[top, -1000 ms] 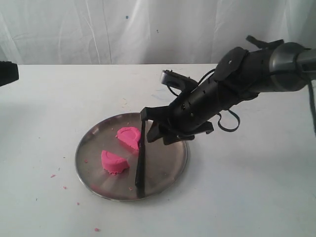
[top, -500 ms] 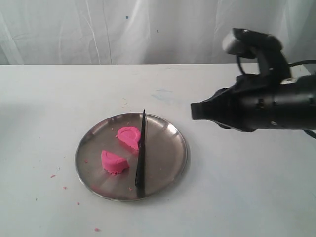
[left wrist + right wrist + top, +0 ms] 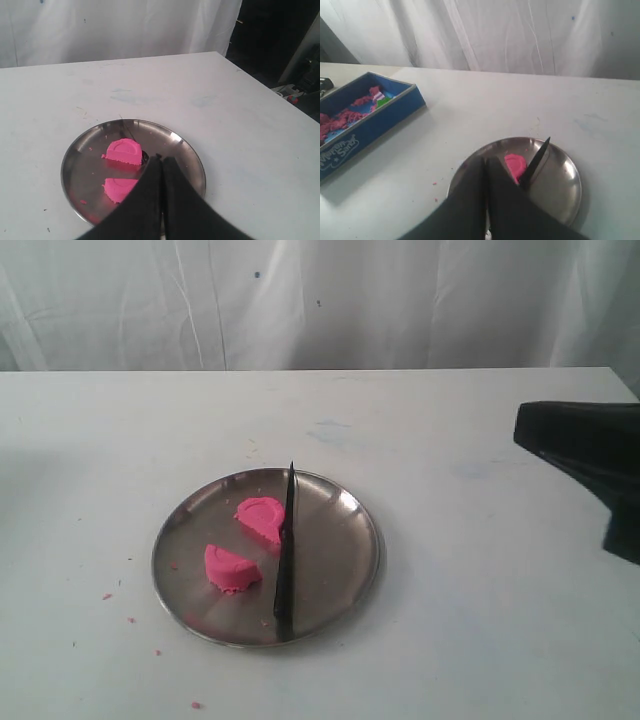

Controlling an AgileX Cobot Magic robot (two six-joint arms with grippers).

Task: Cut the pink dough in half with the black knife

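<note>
The pink dough lies in two half-round chunks on a steel plate (image 3: 335, 540): one further back (image 3: 261, 518) and one nearer the front (image 3: 231, 567). The black knife (image 3: 285, 560) rests flat across the plate just to their right, its tip pointing toward the back, with nothing holding it. My right arm (image 3: 585, 455) hangs at the right edge, well away from the plate. In the right wrist view the right gripper (image 3: 486, 161) is shut and empty, with the knife (image 3: 535, 161) and one chunk (image 3: 514, 166) beyond it. The left gripper (image 3: 161, 159) is shut and empty away from the plate (image 3: 80, 160), hiding most of the knife in the left wrist view.
A blue box (image 3: 365, 117) holding pink material and small pieces stands on the white table, away from the plate (image 3: 562, 182). Tiny pink crumbs (image 3: 108, 596) dot the table at the front left. A white curtain backs the table.
My right gripper, down at the knife over the plate a second ago, has let go and drawn back to the right edge. Knife and dough halves stay where they were.
</note>
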